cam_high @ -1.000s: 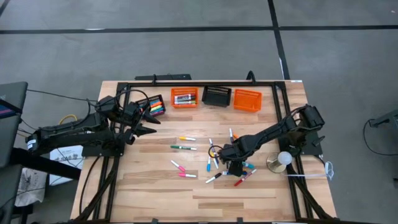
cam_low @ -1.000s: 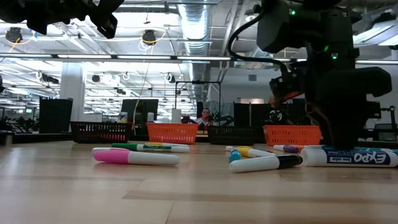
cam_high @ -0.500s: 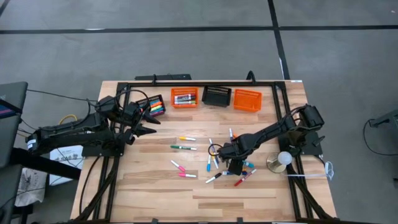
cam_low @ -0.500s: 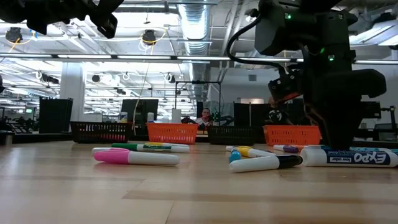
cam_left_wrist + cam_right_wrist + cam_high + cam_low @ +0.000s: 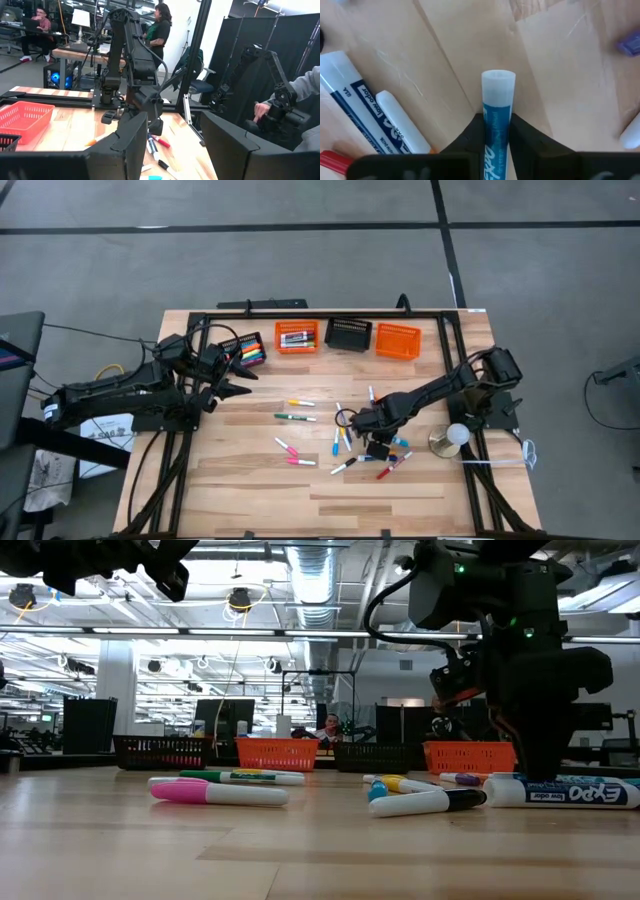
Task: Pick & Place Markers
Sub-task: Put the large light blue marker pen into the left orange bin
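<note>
Several markers lie scattered on the wooden table: green [image 5: 295,418], pink [image 5: 287,447], yellow [image 5: 300,402], black [image 5: 343,466] and red [image 5: 390,468]. My right gripper [image 5: 378,448] points down among them at mid-right and is shut on a blue marker [image 5: 497,120] with a white end. Beside it lies a white and blue marker [image 5: 565,793]. My left gripper [image 5: 240,390] stands open and level above the table's left side, near a black basket [image 5: 248,350] that holds markers. My right gripper pinches the blue marker's barrel [image 5: 496,131] between its two fingers [image 5: 472,131], a little back from the marker's white end [image 5: 498,80]. The fingers come from above, pointing down, and lie across the marker. The marker lies level at the table top.
Along the far edge stand an orange basket [image 5: 296,337] holding markers, a black basket [image 5: 348,334] and another orange basket [image 5: 398,340]. A round white object on a metal base [image 5: 452,438] stands right of my right gripper. People show in the room beyond the table.
My right gripper has stayed in place over the blue marker and its fingers have shut on it. The marker has not left the table.
</note>
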You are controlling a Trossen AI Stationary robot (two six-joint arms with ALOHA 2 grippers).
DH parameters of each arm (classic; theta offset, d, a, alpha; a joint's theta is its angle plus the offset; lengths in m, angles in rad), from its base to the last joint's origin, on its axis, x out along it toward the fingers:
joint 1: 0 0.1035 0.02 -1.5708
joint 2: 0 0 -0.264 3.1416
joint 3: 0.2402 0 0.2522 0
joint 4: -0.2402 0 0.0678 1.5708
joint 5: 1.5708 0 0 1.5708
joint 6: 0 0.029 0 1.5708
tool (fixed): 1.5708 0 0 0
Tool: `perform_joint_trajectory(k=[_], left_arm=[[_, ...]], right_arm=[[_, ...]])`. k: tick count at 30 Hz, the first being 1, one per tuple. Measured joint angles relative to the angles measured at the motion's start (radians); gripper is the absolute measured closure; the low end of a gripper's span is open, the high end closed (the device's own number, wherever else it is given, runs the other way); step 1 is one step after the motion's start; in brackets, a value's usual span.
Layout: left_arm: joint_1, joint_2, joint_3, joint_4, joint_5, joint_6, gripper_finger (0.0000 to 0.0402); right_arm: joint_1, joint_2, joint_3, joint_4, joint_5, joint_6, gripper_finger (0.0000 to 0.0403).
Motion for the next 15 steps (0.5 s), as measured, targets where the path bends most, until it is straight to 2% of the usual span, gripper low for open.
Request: perform_joint_trajectory(k=[15], left_arm=[[0.000, 0.000, 0.000, 0.001, 0.000, 0.000, 0.0217]], right_arm=[[-0.135, -0.272, -0.002, 0.102, 0.048, -0.012, 0.0355]])
